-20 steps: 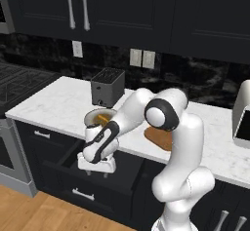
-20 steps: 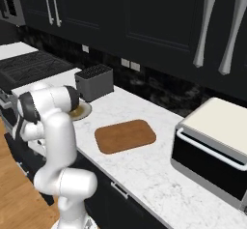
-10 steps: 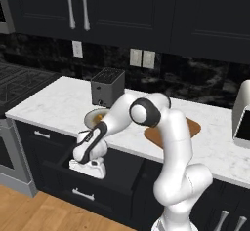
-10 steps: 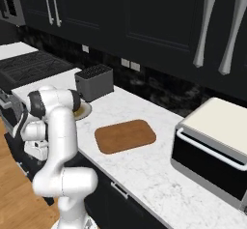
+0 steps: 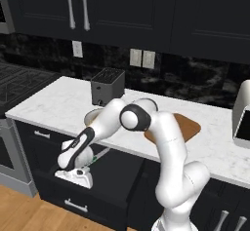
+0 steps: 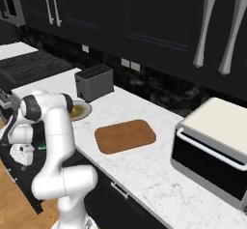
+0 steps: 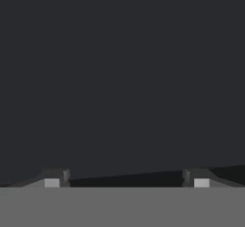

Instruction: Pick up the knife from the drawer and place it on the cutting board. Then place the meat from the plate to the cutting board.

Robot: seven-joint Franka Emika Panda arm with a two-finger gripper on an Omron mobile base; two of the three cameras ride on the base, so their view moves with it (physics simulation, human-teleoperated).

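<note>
While the arm is reaching down off the counter (image 5: 58,103), the drawer (image 5: 110,179) is standing pulled out below the edge – dark inside, holding the knife (image 5: 93,160), of which a green handle and pale blade are showing beside the hand. Its long axis is running from the drawer's front toward the counter, blade rearward. The gripper (image 7: 127,180) is hanging low in the drawer, jaws standing wide, gripping nothing. The plate (image 6: 79,110) is sitting by the toaster (image 6: 94,81), brownish centre – meat not discernible. The cutting board (image 6: 125,135) is lying bare.
</note>
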